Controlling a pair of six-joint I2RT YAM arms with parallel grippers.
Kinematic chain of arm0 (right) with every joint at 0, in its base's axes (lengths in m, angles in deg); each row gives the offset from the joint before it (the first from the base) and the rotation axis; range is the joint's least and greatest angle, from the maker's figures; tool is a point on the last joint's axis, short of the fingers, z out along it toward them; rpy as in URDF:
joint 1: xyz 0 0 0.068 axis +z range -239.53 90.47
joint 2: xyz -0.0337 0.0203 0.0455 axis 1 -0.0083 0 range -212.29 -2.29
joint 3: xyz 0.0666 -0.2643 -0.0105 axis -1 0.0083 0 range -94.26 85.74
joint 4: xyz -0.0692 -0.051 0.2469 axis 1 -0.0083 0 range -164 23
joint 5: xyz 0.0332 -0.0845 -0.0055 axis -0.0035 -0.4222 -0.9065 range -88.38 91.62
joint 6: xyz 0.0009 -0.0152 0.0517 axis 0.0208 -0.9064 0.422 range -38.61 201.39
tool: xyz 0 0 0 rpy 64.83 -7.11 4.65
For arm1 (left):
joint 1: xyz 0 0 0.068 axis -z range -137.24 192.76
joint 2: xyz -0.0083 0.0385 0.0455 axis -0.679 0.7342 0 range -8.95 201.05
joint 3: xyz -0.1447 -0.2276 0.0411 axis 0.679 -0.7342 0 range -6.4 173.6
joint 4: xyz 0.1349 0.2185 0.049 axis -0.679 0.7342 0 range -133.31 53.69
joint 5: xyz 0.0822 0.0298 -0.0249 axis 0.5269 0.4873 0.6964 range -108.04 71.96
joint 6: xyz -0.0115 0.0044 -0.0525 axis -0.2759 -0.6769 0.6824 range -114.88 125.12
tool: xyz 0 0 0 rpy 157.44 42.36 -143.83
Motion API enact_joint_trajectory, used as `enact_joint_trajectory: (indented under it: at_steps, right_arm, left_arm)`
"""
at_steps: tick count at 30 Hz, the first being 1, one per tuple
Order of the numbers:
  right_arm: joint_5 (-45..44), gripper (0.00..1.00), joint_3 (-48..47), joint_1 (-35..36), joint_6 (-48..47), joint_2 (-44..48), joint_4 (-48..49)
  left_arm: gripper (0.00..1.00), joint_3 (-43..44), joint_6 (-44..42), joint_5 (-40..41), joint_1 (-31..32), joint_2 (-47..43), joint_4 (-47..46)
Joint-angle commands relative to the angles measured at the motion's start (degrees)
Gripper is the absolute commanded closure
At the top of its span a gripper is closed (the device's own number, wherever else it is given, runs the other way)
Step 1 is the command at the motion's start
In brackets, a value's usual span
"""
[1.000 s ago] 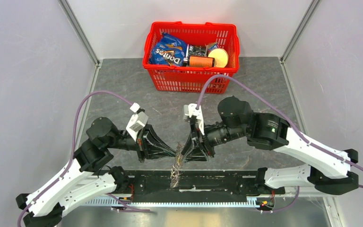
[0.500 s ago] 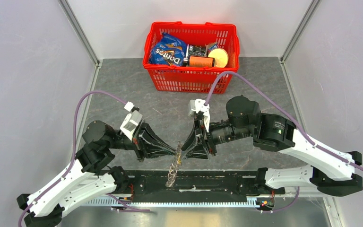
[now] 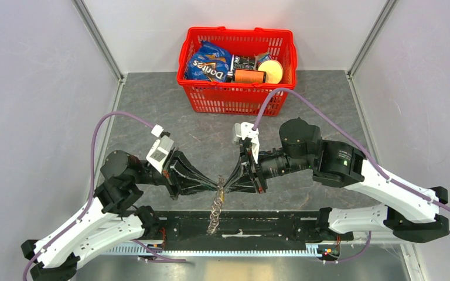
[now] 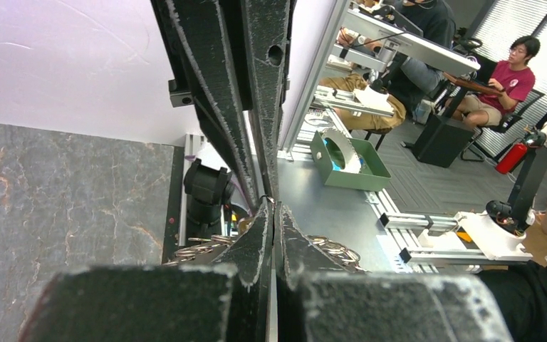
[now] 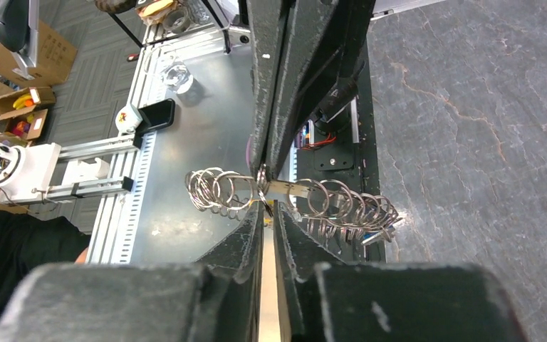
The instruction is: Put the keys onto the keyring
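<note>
The keyring [image 5: 217, 191] strung across the touching tips, left claw [image 4: 271, 208] and right claw [image 5: 268, 211] both clamped on its middle.

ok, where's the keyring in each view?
Top: keyring low centre, running down over the black rail.
Left wrist: keyring bottom centre, mostly hidden, with loops showing on both sides.
Right wrist: keyring mid-frame, loops strung left to right.
Shared landmark: grey stone table.
</note>
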Motion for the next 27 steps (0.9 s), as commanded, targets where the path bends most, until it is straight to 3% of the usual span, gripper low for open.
enact_joint_trajectory:
  at_steps: [1, 6, 27]
  right_arm:
    - [1.3, 0.87, 0.7, 0.6, 0.4, 1.2, 4.4]
    - [1.8, 1.0, 1.6, 0.9, 0.6, 1.8, 5.5]
    - [3.7, 1.0, 6.3, 1.2, 3.0, 2.3, 10.1]
  left_arm:
    - [0.98, -0.2, 1.5, 2.4, 0.1, -0.6, -4.1]
    - [0.98, -0.4, 1.5, 3.8, 0.1, -0.7, -4.5]
    - [0.98, -1.9, 3.3, 9.9, 0.1, -2.2, -10.0]
